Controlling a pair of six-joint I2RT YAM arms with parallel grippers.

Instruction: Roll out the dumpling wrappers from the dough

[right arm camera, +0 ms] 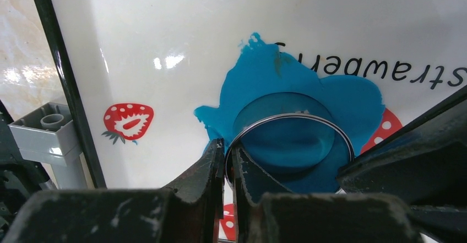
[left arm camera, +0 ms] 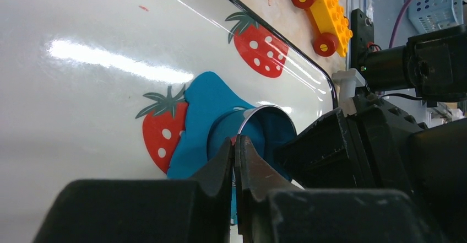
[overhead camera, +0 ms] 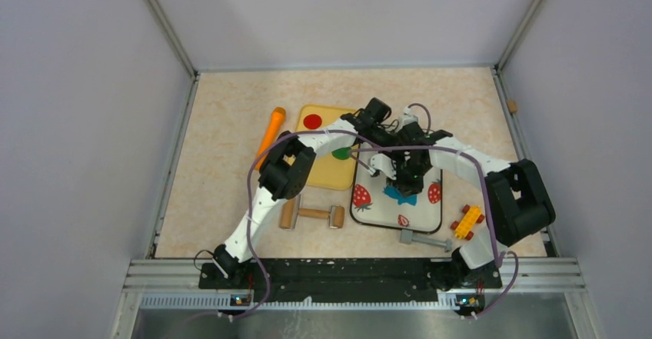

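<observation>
The blue dough [right arm camera: 286,80] lies as a flattened ragged patch on the white strawberry board [right arm camera: 165,28]; it also shows in the left wrist view [left arm camera: 201,102] and the top view [overhead camera: 400,194]. A thin metal ring cutter [right arm camera: 286,115] stands in the dough, with blue clay inside it. My right gripper [right arm camera: 227,146] is shut on the ring's near rim. My left gripper [left arm camera: 235,139] is shut on the ring's rim [left arm camera: 259,111] from the other side. Both grippers meet over the board in the top view, the left [overhead camera: 390,170] and the right [overhead camera: 412,176]. No separate blue wrapper disc shows.
A yellow board [overhead camera: 327,174] left of the strawberry board [overhead camera: 384,217] holds a red disc [overhead camera: 312,121] and a green disc [overhead camera: 340,153]. An orange tool [overhead camera: 271,133], a wooden roller [overhead camera: 311,214], a grey block piece [overhead camera: 425,240] and a yellow toy car [overhead camera: 467,221] lie around.
</observation>
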